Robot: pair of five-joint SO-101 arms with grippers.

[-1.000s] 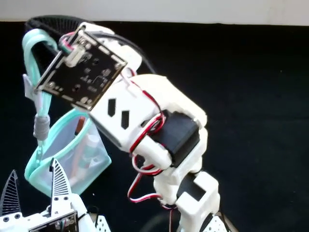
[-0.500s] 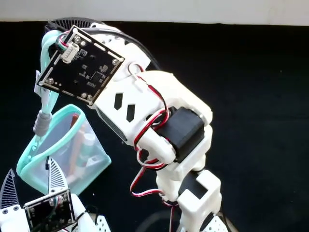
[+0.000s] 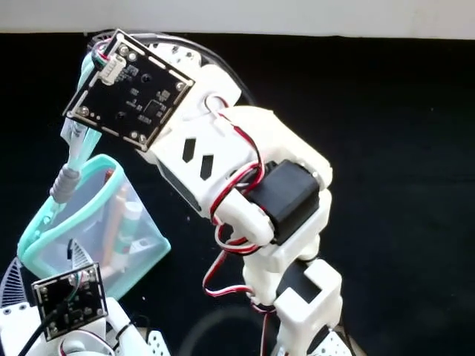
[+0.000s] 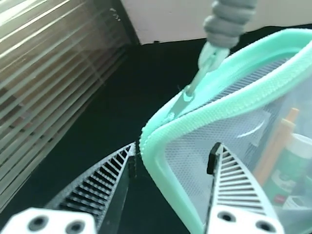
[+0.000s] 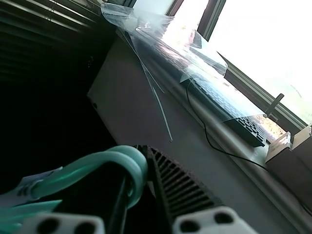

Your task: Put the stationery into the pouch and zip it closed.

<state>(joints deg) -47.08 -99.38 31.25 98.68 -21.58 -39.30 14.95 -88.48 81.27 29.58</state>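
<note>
The teal mesh pouch [image 3: 89, 230] hangs tilted at the lower left with its mouth open. An orange pencil [image 3: 115, 215] and a white-green tube [image 3: 132, 222] stand inside. Its grey zipper pull [image 3: 65, 183] leads up to the teal strap [image 3: 78, 144]. High at the back left, my right gripper [image 5: 139, 163] is shut on the strap loop [image 5: 97, 165]. My left gripper [image 4: 174, 148] is open, its fingers [image 4: 97, 190] on either side of the pouch's near end [image 4: 161, 141]. Through the mesh show the pencil [image 4: 280, 141] and tube [image 4: 292, 165].
The black table [image 3: 386, 148] spreads to the right and back, ending at a pale wall. The right arm's white body [image 3: 252, 200] with red and white wires stands in the middle. The left arm's camera board [image 3: 70, 300] sits at the bottom left.
The right arm has drawn the strap up and to the right, while the pouch's mouth end has shifted left. The left gripper has moved in around the pouch's near end.
</note>
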